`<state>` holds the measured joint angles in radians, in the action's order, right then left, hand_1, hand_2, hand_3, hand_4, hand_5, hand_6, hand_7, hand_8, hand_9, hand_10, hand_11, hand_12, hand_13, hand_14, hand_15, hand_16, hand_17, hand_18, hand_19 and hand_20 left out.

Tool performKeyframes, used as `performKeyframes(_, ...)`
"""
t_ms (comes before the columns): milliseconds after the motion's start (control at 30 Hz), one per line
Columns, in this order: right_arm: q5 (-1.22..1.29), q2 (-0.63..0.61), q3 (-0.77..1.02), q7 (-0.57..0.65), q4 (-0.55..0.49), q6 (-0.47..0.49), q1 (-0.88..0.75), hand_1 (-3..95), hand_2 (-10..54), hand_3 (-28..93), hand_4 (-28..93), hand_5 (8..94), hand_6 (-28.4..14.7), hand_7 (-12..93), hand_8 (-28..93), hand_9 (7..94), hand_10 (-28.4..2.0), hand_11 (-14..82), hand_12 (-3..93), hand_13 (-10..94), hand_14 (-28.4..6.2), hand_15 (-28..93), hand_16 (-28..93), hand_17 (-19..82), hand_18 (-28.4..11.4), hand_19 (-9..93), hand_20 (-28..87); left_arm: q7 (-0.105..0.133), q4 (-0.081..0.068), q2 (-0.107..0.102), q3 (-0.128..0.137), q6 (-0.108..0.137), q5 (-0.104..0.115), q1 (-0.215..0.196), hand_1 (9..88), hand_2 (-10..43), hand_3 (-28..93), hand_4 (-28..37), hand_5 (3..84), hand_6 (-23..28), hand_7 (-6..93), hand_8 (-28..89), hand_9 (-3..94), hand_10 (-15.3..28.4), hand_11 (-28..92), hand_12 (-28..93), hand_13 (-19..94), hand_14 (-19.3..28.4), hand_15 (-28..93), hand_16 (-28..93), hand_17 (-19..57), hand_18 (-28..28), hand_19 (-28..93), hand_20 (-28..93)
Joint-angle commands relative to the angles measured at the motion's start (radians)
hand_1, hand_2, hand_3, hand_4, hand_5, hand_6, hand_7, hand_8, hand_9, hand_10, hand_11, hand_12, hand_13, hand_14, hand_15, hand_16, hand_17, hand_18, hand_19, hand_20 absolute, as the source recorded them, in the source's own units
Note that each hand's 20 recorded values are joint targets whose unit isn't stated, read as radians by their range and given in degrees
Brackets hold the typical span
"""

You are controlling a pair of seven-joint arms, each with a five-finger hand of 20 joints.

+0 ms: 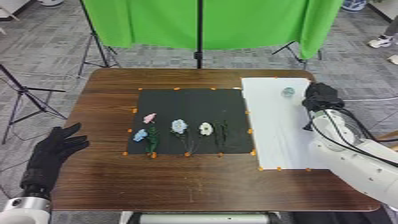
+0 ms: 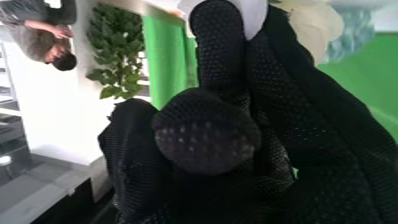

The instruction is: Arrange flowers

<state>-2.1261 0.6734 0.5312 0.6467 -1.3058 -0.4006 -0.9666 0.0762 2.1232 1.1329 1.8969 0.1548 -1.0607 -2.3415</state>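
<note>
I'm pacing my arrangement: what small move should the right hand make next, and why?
Probably a slow, short shift of the right hand leftward, toward what looks like a small teal vase: the hand is just to its right, with pale petals close by, perhaps a flower meant for it.
</note>
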Motion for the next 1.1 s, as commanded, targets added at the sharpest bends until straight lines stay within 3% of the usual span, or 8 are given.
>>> performKeyframes(33,-0.003,-0.070,0.100,0.007,-0.198,-0.081,0.062,61.3,-9.5,59,-20,80.5,1.2,22,3,91.6,-7.9,8.3,41.1,93,-1.3,58,35,64,-13.5,93,52,-0.012,0.001,-0.002,0.007,-0.011,-0.004,-0.014,16.9,25.1,59,-28.3,45.0,6.1,8.0,-6,48.9,16.8,18,9,41,20.7,23,-4,7.5,16.3,20,17)
performKeyframes(133,0.071,-0.072,0.071,-0.044,-0.295,-0.093,0.111,61.3,-9.5,59,-20,80.5,1.2,22,3,91.7,-7.9,8.2,41.2,92,-1.3,58,35,64,-13.5,93,53,-0.013,-0.002,-0.006,0.004,-0.014,-0.004,-0.008,17.0,25.1,58,-28.3,45.0,6.1,8.0,-6,49.0,16.8,18,9,41,20.7,23,-4,7.4,16.4,21,17)
performKeyframes(333,0.195,-0.030,-0.013,-0.137,-0.418,0.030,0.164,61.3,-9.5,59,-19,80.4,1.2,22,4,91.6,-7.9,8.1,41.3,92,-1.1,58,36,64,-13.3,93,53,-0.016,-0.007,-0.010,-0.008,-0.024,-0.004,0.008,17.1,25.1,58,-28.3,45.0,6.2,8.0,-6,48.9,16.9,18,9,41,20.6,23,-4,7.4,16.4,21,17)
performKeyframes(467,0.271,0.021,-0.125,-0.166,-0.416,0.114,0.223,61.3,-9.5,58,-19,80.4,1.2,22,4,91.3,-8.0,7.8,41.1,92,-1.1,58,36,64,-13.2,93,53,-0.013,-0.007,-0.008,-0.006,-0.023,-0.005,0.005,17.0,25.1,58,-28.3,45.0,6.2,7.9,-6,48.9,16.9,18,9,41,20.6,23,-4,7.3,16.4,21,17)
performKeyframes(600,0.275,0.069,-0.200,-0.181,-0.399,0.135,0.248,61.3,-9.5,58,-19,80.5,1.2,22,4,91.0,-8.2,7.4,40.6,92,-1.1,58,36,64,-12.9,93,53,-0.010,-0.005,-0.004,-0.007,-0.019,-0.005,0.004,16.9,25.2,58,-28.3,45.0,6.2,7.9,-6,48.9,16.8,18,9,41,20.6,23,-4,7.3,16.4,21,17)
performKeyframes(1100,0.279,0.142,-0.258,-0.186,-0.386,0.237,0.235,60.7,-9.5,58,-18,80.3,1.2,22,4,90.5,-8.8,7.0,40.0,92,-1.5,58,36,63,-13.1,93,53,-0.013,-0.010,0.001,-0.012,-0.024,-0.003,0.008,16.4,25.2,58,-28.3,45.0,6.5,7.8,-6,48.9,16.7,18,9,41,20.8,23,-4,7.2,16.4,21,17)
